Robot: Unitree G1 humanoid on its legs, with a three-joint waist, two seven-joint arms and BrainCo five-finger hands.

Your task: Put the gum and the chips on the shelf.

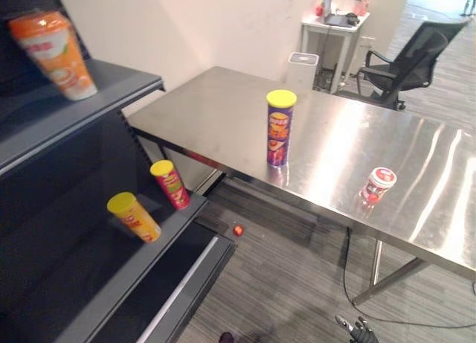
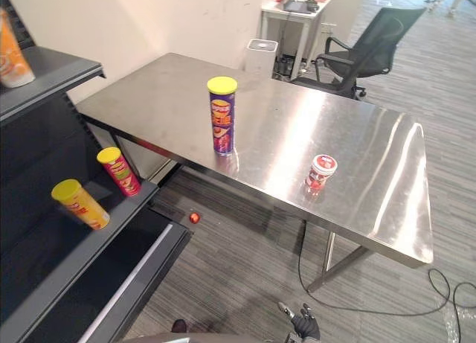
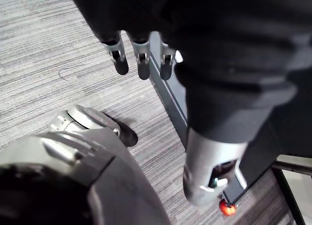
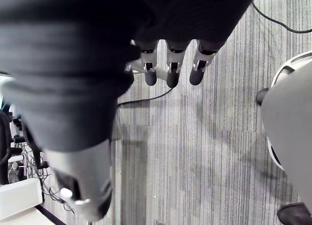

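Shelf unit [image 1: 111, 86] at left of frame, dark, with three boards in view. An orange can [image 1: 53, 53] is on the upper board, upper left corner, tilted. The middle board carries two more cans, both leaning: a yellow-lidded yellow can [image 1: 134, 217] and, just right of it, a red can [image 1: 170, 184] with a yellow lid (near each other, can't tell if touching). A small red ball [image 1: 238, 230] lies on the grey floor by the shelf's lower right corner.

The steel table [image 1: 216, 105] runs from centre to right edge. The chips [image 1: 280, 129], a purple tube with a yellow lid, stand upright at frame centre, near the table's front edge. The gum [image 1: 378, 185], a squat red-and-white tub, sits centre right, also near the front edge and well apart from the chips. Both are on the table, not on the shelf.

Behind the table, top of frame: a white bin [image 1: 303, 69], a white desk [image 1: 327, 27] and a black office chair [image 1: 405, 60] at upper right.

The left hand [image 3: 141, 59] hangs over the floor beside the shelf base, fingers loose and straight, holding nothing. The right hand [image 4: 169, 69] shows at the bottom right of the head views, low over the floor (well below table level), fingers relaxed and straight, nothing in it.
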